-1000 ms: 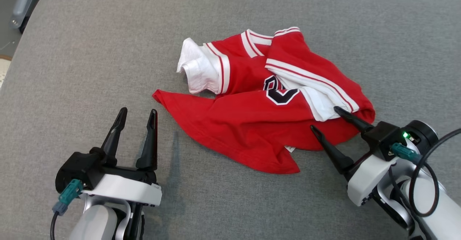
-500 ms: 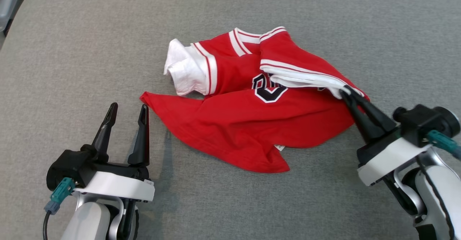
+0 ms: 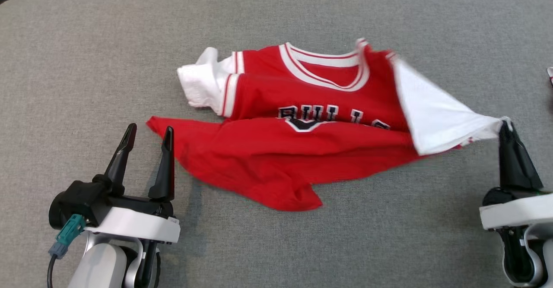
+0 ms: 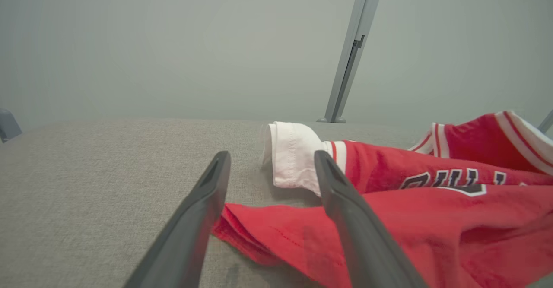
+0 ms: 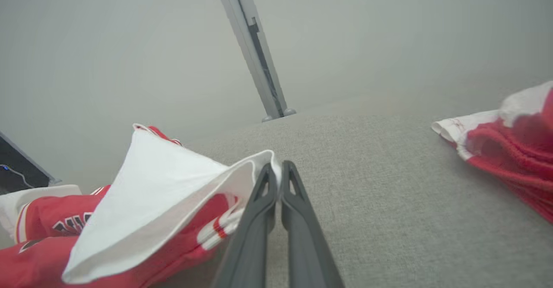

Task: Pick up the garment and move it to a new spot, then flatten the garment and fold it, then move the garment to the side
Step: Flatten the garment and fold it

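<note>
A grey fabric-covered tabletop (image 3: 86, 63) holds everything here. At eight o'clock the left gripper (image 3: 150, 128) has its two dark fingers spread wide and holds nothing, its tips just beside the garment's red hem corner. The garment (image 3: 281, 162), a red jersey with white trim and dark lettering, lies crumpled at the centre. At three o'clock the right gripper (image 3: 503, 126) is clamped tight on its white sleeve edge, stretched taut. Another red and white cloth (image 5: 510, 150) lies beyond, toward two o'clock.
</note>
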### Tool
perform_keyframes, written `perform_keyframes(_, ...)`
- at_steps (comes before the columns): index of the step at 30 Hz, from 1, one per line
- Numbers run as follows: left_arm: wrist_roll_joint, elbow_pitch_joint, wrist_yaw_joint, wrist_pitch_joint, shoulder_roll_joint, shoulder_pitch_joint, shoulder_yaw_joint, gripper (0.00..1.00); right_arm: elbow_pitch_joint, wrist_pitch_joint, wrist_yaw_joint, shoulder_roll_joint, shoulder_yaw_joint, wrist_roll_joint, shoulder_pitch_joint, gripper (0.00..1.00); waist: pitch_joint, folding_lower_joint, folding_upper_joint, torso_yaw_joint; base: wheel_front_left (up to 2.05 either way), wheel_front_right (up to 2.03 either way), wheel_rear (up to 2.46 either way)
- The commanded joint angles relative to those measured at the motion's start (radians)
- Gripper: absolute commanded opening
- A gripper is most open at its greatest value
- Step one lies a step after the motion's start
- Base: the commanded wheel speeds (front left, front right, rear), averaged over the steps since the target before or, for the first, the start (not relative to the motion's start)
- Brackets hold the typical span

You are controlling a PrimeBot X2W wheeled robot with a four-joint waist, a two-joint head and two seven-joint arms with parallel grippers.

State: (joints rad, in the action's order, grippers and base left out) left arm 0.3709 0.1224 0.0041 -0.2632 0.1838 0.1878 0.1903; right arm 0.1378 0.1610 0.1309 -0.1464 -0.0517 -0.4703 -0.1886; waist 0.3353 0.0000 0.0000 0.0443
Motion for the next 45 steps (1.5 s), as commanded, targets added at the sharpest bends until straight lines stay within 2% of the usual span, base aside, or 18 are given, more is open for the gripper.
perform_keyframes(1,-0.003,-0.001,0.0,-0.002,0.009,-0.001,-0.002,1.0,0.008,0.011,0.0,0.005,-0.014,-0.022,0.008,0.0,0.001,0.0,0.0,-0.002,0.0,0.0,0.0)
perform_keyframes(8,0.0,-0.006,0.003,0.006,0.015,-0.009,0.005,1.0,0.145,0.039,0.0,0.026,-0.036,-0.093,-0.004,0.0,-0.002,0.0,0.0,-0.017,0.0,0.0,0.0)
perform_keyframes(9,0.0,-0.007,0.003,0.007,0.016,-0.009,0.006,1.0,0.159,0.045,0.0,0.024,-0.031,-0.095,-0.009,0.16,-0.003,0.0,0.0,-0.018,0.0,0.0,0.0)
perform_keyframes(10,0.001,-0.006,0.003,0.009,0.017,-0.009,0.007,1.0,0.17,0.05,0.0,0.022,-0.024,-0.097,-0.01,0.5,-0.006,0.0,0.0,-0.018,0.0,0.0,0.0)
perform_keyframes(11,0.001,-0.007,0.003,0.01,0.018,-0.01,0.008,1.0,0.177,0.056,0.0,0.021,-0.019,-0.099,-0.009,1.0,-0.009,0.0,0.0,-0.019,0.0,0.0,0.0)
perform_keyframes(16,0.004,-0.01,0.01,0.012,0.024,-0.023,0.008,1.0,0.162,0.081,0.0,0.001,0.0,-0.074,0.016,1.0,-0.039,0.0,0.0,-0.022,0.0,0.0,0.0)
perform_keyframes(25,0.012,-0.035,0.034,0.016,0.038,-0.081,-0.003,1.0,0.01,0.075,0.0,-0.04,0.004,0.077,0.063,1.0,-0.105,0.0,0.0,-0.047,0.0,0.0,0.0)
perform_keyframes(34,0.007,-0.062,0.052,0.031,0.049,-0.138,0.003,1.0,-0.149,-0.012,0.0,-0.025,0.014,0.205,0.139,1.0,-0.158,0.0,0.0,-0.059,0.0,0.0,0.0)
perform_keyframes(45,0.012,-0.093,0.067,0.056,0.058,-0.175,0.016,1.0,-0.233,-0.065,0.0,0.009,-0.011,0.209,0.205,1.0,-0.173,0.0,0.0,-0.06,0.0,0.0,0.0)
